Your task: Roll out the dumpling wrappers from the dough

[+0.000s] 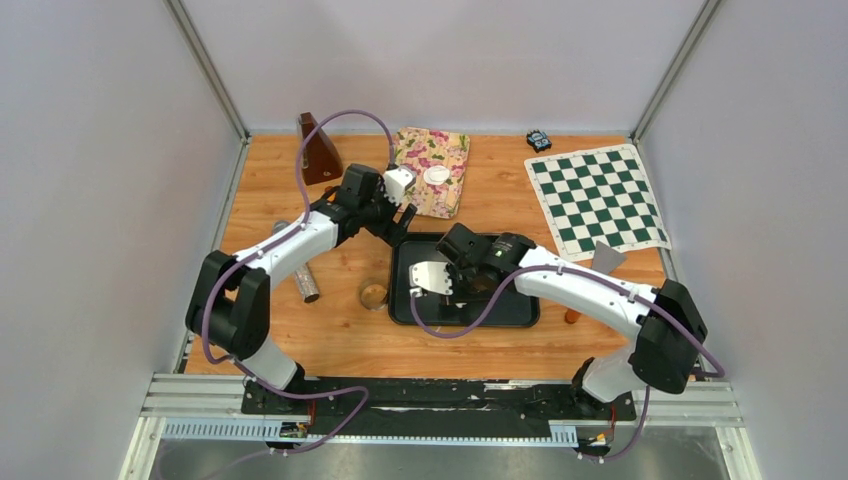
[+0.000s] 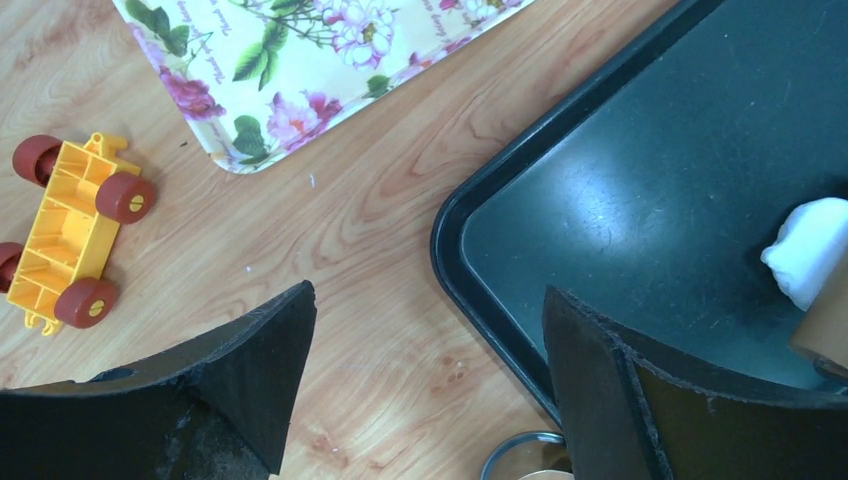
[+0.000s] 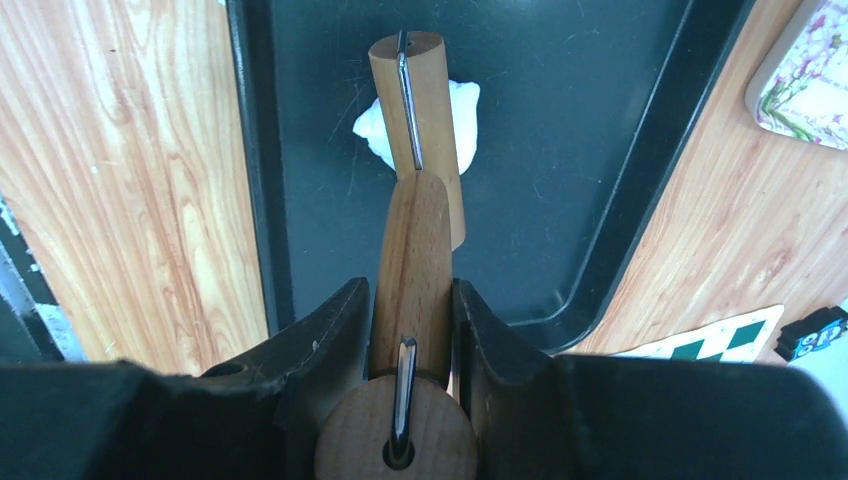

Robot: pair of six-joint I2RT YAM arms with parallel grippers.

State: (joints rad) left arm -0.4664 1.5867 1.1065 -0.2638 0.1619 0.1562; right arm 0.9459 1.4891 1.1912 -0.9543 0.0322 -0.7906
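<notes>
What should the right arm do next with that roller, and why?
Probably roll the wooden roller across the dough lump: the right end effector grips its handle, its drum lies over the lump on the black tray, and the lump looks thick.

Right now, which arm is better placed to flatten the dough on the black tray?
Right. The right gripper is shut on the wooden roller, whose barrel sits over the dough in the black tray. The left gripper is open and empty, above the table beside the tray.

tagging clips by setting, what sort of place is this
Probably a robot lab cell, not a kitchen: plain white walls box in a wooden table, with a chessboard mat and toy car.
</notes>
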